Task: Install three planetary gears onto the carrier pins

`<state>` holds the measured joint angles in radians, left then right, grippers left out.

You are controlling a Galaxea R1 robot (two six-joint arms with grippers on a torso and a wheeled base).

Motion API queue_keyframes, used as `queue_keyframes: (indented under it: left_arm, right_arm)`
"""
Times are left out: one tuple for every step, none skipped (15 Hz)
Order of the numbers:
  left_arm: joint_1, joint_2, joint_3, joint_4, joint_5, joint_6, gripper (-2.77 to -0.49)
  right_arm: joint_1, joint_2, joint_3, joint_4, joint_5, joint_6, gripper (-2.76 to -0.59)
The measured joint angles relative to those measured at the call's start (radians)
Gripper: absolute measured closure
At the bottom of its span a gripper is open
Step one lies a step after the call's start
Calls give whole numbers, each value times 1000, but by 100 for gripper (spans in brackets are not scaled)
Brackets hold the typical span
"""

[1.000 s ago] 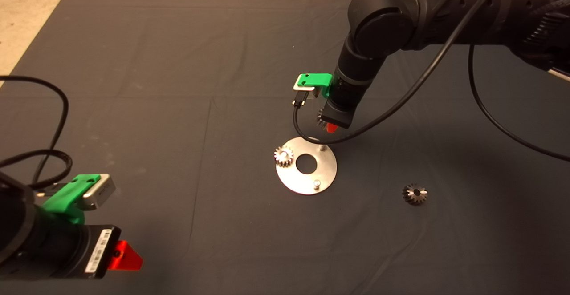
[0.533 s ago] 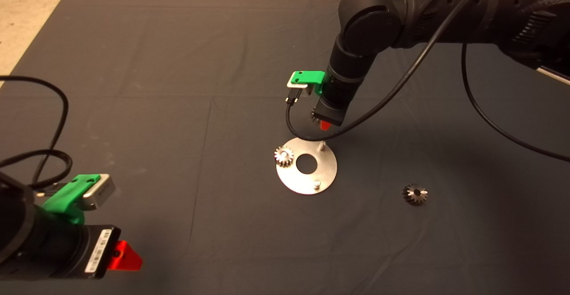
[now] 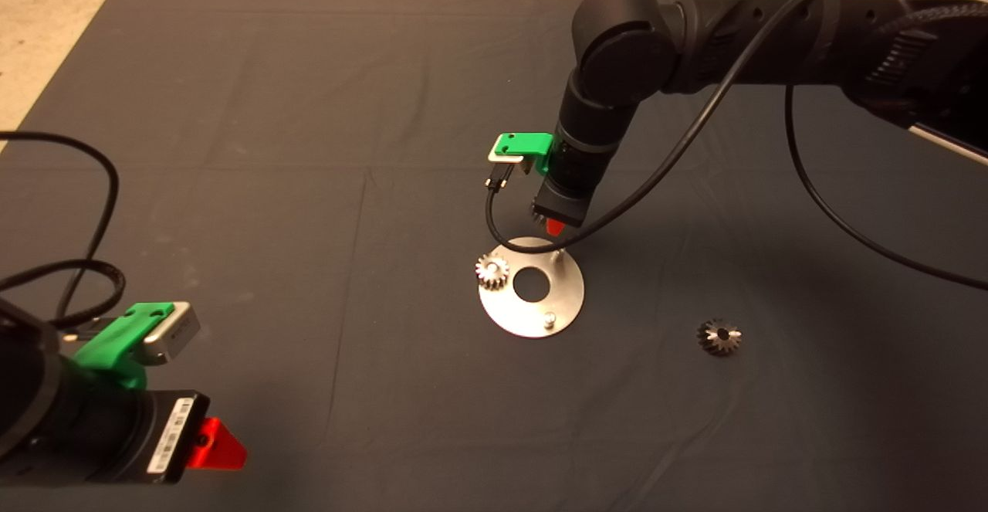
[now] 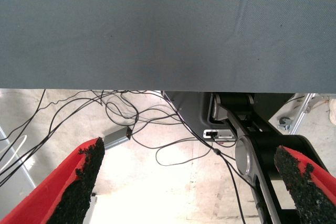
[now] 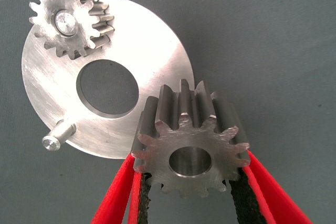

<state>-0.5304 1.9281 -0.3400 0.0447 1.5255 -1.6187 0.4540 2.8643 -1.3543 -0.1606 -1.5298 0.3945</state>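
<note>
A shiny round disc (image 3: 567,296) lies mid-mat with three carrier pins. One planetary gear (image 3: 492,271) sits on the left pin (image 5: 65,20). The far pin (image 3: 557,251) and the near pin (image 3: 549,317) stand bare. My right gripper (image 3: 552,225) hovers just above the disc's far edge, shut on a second gear (image 5: 189,145); in the right wrist view that gear hides one pin, while another bare pin (image 5: 58,135) sticks out beside the disc (image 5: 157,51). A third gear (image 3: 719,337) lies loose on the mat to the right. My left gripper (image 3: 216,444) is parked at the lower left, open.
The right arm's black cable (image 3: 509,242) loops down close to the disc's far rim. The left wrist view shows the mat's edge (image 4: 157,85), with floor cables (image 4: 131,124) and the robot's base (image 4: 252,129) beyond it.
My right gripper has carried its gear slightly leftward, staying near the disc's far rim near the far pin. The left arm has not moved.
</note>
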Motion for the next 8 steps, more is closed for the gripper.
queue_keyframes:
  left_arm:
    - [0,0,0,0,0,0,-233]
    - [0,0,0,0,0,0,-233]
    - [0,0,0,0,0,0,-233]
    - [0,0,0,0,0,0,-233]
    - [0,0,0,0,0,0,-233]
    - [0,0,0,0,0,0,-233]
    - [0,0,0,0,0,0,-233]
    - [0,0,0,0,0,0,-233]
  right_arm:
    - [-4,0,0,1,-1,0,-92]
    - [-9,0,0,1,0,0,-92]
    - [-14,0,0,1,0,0,-92]
    - [-17,-2,4,3,0,0,-92]
    - [-17,-6,10,3,0,0,-92]
    - [-17,-12,21,3,0,0,-92]
    - [-18,-18,32,3,0,0,-92]
    - [-19,-23,41,4,-1,0,-92]
